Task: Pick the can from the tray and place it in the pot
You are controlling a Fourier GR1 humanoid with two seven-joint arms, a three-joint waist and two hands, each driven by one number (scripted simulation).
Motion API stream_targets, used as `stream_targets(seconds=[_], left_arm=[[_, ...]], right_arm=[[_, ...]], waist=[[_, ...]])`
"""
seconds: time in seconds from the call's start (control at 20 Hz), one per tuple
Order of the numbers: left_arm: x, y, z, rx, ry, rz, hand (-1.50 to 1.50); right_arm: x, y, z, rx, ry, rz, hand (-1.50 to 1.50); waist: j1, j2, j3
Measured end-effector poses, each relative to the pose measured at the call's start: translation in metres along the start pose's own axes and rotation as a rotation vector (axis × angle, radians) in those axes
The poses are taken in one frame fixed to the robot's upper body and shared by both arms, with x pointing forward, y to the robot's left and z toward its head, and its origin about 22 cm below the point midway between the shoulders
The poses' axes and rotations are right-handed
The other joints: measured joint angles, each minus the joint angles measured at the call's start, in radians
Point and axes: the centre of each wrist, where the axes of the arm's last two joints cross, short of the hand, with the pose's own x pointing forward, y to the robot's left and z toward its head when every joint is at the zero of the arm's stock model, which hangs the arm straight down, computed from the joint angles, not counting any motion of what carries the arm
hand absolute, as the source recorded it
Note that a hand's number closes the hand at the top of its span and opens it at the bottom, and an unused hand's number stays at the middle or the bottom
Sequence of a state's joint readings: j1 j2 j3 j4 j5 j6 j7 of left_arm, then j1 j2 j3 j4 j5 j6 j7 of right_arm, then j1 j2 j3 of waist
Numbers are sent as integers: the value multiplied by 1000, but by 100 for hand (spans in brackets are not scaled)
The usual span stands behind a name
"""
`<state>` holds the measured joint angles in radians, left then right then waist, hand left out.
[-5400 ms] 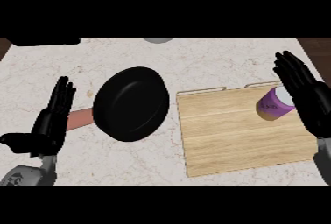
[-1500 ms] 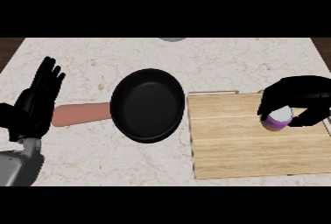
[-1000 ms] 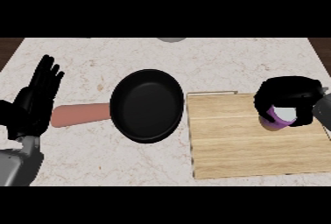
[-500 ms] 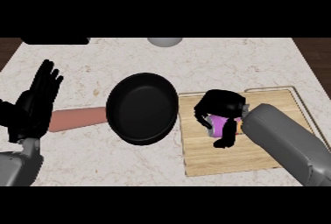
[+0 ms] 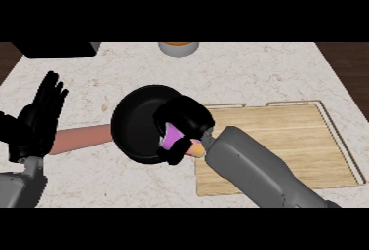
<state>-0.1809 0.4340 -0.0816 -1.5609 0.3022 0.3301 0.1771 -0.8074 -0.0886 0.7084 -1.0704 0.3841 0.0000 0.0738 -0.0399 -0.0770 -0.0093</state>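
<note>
Right forearm crosses the wooden tray's (image 5: 296, 141) left side, right hand (image 5: 186, 114) curled round the tilted purple can (image 5: 173, 137), holding it over the black pot's (image 5: 135, 128) right rim, off the tray; left hand (image 5: 36, 122) rests open, fingers up, at the left edge.

**Kitchen, by the look of the gear**

We're over a pale marbled surface (image 5: 274, 73). There's a black pot (image 5: 133, 122) with a reddish handle (image 5: 79, 139), a wooden tray (image 5: 288, 141) beside it and a grey vessel (image 5: 178, 49) at the far edge: cooking gear throughout.
</note>
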Motion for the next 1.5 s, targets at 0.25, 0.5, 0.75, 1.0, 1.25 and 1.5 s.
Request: stream_targets(seconds=[0.25, 0.5, 0.75, 1.0, 1.25, 1.5], left_arm=[[-3, 1, 0, 6, 15, -1, 0], [-1, 0, -1, -1, 4, 0, 0], [4, -7, -2, -25, -18, 2, 0], [4, -15, -4, -44, -32, 4, 0], [7, -21, -6, -58, -53, 12, 0], [11, -19, -6, -56, -62, 13, 0]], right_arm=[[48, -22, -15, -292, 100, -19, 150], [89, -44, -22, -538, 213, -27, 150], [131, -59, -26, -695, 322, -21, 150], [164, -68, -26, -780, 343, 42, 150], [171, -66, -27, -829, 358, 73, 150], [157, -60, -37, -881, 412, 162, 150]], waist=[[-1, -9, 1], [13, 0, 1], [37, 18, 2], [57, 40, 3], [71, 56, 5], [68, 62, 6]])
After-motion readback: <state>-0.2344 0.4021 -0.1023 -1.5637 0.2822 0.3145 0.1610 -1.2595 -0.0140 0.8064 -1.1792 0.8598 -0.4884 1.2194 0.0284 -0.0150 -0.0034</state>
